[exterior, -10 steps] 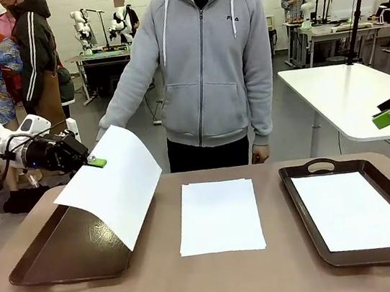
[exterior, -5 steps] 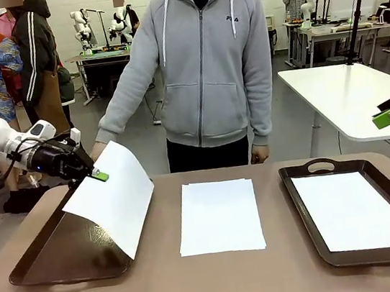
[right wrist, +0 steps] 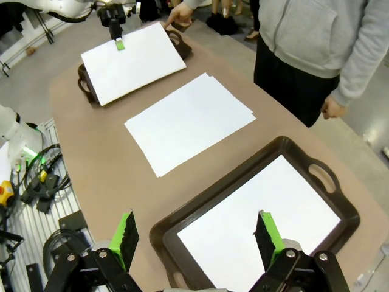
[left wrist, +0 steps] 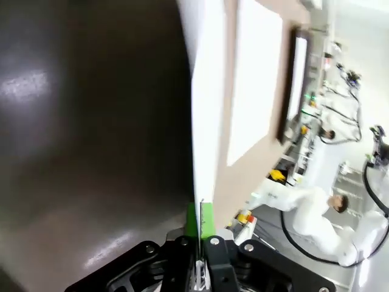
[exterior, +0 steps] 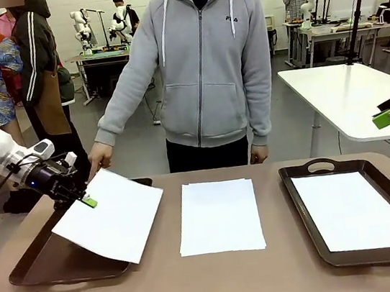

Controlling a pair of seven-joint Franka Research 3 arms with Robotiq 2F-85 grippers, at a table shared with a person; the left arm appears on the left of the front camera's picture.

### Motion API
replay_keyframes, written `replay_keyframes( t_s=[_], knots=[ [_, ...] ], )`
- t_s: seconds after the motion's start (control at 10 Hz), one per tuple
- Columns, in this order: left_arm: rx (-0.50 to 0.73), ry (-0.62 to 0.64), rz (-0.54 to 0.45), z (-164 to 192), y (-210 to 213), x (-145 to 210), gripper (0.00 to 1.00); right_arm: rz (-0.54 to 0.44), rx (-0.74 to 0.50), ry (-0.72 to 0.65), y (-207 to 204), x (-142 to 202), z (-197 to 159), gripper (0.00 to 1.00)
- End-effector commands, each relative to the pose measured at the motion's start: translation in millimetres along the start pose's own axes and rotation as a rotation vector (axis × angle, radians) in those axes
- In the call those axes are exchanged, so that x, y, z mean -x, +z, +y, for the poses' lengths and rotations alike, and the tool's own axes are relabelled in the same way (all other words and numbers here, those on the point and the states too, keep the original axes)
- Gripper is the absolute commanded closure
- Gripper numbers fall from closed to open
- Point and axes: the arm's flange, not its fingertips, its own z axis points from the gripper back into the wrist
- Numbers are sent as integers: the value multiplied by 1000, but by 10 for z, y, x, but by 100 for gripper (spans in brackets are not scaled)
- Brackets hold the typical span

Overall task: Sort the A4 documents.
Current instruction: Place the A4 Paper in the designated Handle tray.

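Note:
My left gripper (exterior: 86, 201) is shut on the left edge of a white A4 document (exterior: 111, 223), held at a low slant over the left brown tray (exterior: 38, 270). The left wrist view shows that sheet (left wrist: 203, 121) edge-on, pinched between the green pads (left wrist: 193, 222). More documents (exterior: 219, 215) lie stacked on the table's middle. Another sheet (exterior: 353, 211) lies flat in the right tray (exterior: 297, 175). My right gripper (right wrist: 197, 234) hangs open high above that tray (right wrist: 164, 231), nothing between its fingers.
A person in a grey hoodie stands at the far side. One of their hands (exterior: 99, 158) is by the far corner of the held sheet and the left tray's far handle. A white table (exterior: 348, 95) stands behind on the right.
My left gripper has come down and to the left with the sheet. The sheet was curled upward and now lies nearly flat, low over the left tray. The right arm has not moved.

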Motion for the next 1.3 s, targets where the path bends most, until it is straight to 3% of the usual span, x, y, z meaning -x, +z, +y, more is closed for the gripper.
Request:
replay_keyframes(
  t_s=[0.0,0.6,1.2],
  knots=[
    [-154,27,-10,-200,122,49,99,-4,-3,3,-10,1,1,0],
    [-246,42,-24,-160,88,52,99,-4,-3,3,-10,1,1,0],
    [-414,116,-75,-23,60,111,99,-4,-3,3,-10,1,1,0]
  ],
)
